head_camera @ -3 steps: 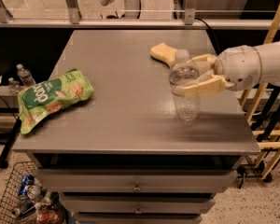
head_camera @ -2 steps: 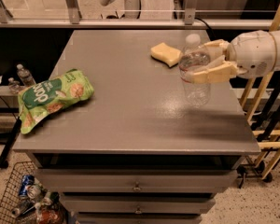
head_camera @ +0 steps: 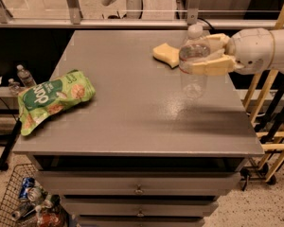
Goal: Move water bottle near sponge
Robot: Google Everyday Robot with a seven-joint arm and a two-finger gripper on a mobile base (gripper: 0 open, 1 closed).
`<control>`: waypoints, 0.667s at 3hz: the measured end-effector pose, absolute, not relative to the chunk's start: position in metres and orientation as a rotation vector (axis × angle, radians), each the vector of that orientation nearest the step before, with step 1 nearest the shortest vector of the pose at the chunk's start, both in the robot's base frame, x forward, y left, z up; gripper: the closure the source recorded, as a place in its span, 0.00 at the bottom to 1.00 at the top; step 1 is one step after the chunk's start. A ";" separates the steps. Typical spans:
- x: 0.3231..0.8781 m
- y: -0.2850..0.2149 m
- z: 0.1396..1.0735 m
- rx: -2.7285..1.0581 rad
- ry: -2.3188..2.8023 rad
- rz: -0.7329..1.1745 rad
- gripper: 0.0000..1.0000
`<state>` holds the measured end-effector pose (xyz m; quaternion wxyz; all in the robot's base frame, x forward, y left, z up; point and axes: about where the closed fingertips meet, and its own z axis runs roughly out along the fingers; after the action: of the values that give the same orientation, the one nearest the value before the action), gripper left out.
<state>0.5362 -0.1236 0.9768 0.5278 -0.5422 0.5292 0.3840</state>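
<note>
Camera view, near to far. Table (head_camera: 132,122): 1. Bag (head_camera: 54,98): 1, at the left edge. Bottle (head_camera: 194,79): 1, upright, pinched at its label by the gripper (head_camera: 196,55) coming from the right, just beside the sponge (head_camera: 164,54): 1. We judge the carry still under way; next, lift it a little higher.

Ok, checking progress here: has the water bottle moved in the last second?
Yes. The water bottle, held in the gripper, has travelled toward the far edge of the table, closer to the sponge.
</note>
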 end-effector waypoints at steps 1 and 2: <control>0.577 -0.125 1.001 -1.106 1.211 0.915 1.00; 0.603 -0.125 1.007 -0.988 1.253 0.869 1.00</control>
<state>0.6027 -0.1249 1.0071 0.6150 -0.4286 0.5437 0.3773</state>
